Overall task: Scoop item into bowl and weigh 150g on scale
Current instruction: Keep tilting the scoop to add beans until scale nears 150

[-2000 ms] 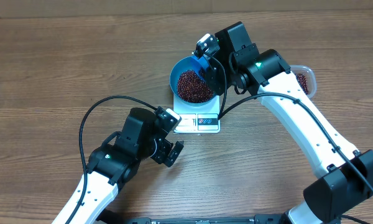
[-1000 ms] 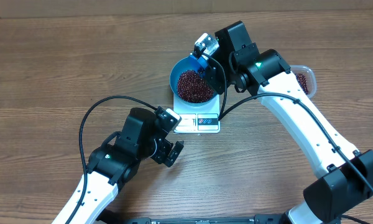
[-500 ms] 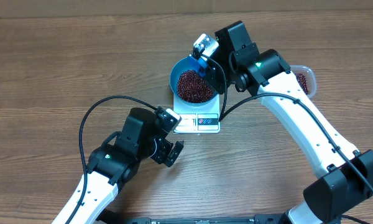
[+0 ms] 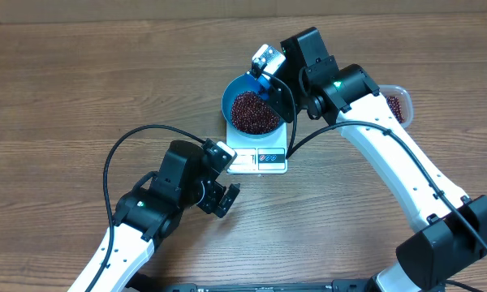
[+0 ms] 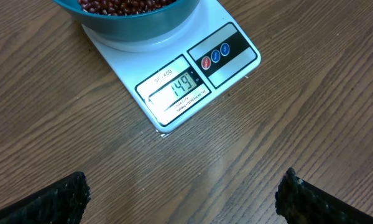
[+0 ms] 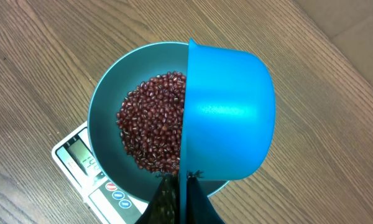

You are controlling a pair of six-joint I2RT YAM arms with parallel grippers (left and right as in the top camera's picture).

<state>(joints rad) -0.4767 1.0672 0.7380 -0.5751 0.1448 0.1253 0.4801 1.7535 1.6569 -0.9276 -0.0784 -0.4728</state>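
Tipping further turns on this: your right gripper (image 6: pixel 176 198), clamped on the scoop (image 6: pixel 230 112), holds it on edge over the right half of the bowl (image 6: pixel 102 93), mouth facing left toward the beans (image 6: pixel 150 124) heaped inside, bowl on the scale (image 5: pixel 177 87); your left gripper (image 4: pixel 224 199) waits spread open, lower left overhead.

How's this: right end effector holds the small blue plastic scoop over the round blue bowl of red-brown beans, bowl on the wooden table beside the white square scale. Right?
No: the round blue bowl of red-brown beans sits on the white square scale, not beside it (left wrist view). The right end effector holding the small blue plastic scoop over it: correct.
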